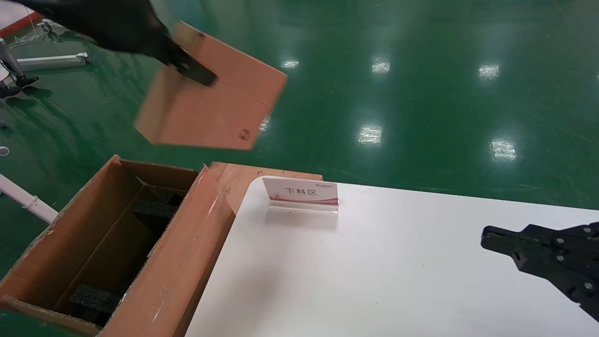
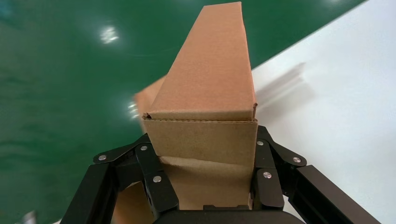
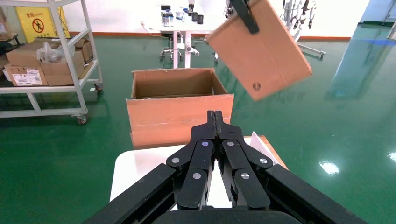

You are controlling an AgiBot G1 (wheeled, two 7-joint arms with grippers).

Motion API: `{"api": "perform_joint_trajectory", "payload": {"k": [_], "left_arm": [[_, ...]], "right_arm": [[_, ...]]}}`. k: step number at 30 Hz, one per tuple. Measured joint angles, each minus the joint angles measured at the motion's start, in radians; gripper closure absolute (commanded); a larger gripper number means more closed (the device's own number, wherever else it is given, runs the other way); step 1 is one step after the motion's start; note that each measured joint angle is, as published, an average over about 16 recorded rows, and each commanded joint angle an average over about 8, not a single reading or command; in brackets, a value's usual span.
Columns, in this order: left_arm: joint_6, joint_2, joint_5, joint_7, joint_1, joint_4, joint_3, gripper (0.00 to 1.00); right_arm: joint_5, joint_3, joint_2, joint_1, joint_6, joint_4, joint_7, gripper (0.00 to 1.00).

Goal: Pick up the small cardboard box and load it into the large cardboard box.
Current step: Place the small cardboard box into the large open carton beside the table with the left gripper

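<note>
Carrying step. The left gripper (image 2: 205, 186) clenched one end of the small box (image 1: 213, 100), holding it tilted in the air over the green floor (image 1: 421, 93), beyond the large box (image 1: 187, 262) and not yet above its opening. The next move likely calls for bringing it back over the opening and lowering it between the upright flaps onto the foam pads (image 1: 93, 299). The right gripper (image 3: 215, 116) rested closed and empty over the white table (image 1: 374, 281) beside the large box.

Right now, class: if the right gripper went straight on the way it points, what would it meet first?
Probably the large box. The right gripper, fingers shut, sits over the white table pointing towards that open carton beside the table's edge. The small box, held in the left gripper, hangs higher, likely above that line; depth is unclear.
</note>
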Motion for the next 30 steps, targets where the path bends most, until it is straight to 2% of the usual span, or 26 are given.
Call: {"api": "perform_joint_trajectory", "payload": {"k": [6,15,22,30], "left_arm": [[0.064,-0.003,0.052,0.022,-0.070,0.015,0.010,1.00],[0.129,-0.001,0.094,0.074,-0.127,0.043,0.084,1.00],[0.147,-0.008,0.082,0.103,-0.151,0.057,0.206,1.00],[0.131,-0.056,0.041,0.128,-0.139,0.083,0.341,1.00]], "right_arm": [[0.000,0.000,0.000,0.000,0.000,0.000,0.000,0.00],[0.001,-0.001,0.000,0.000,0.000,0.000,0.000,0.00],[0.001,-0.001,0.001,0.000,0.001,0.000,-0.001,0.00],[0.001,-0.002,0.001,0.000,0.001,0.000,-0.001,0.00]]}}
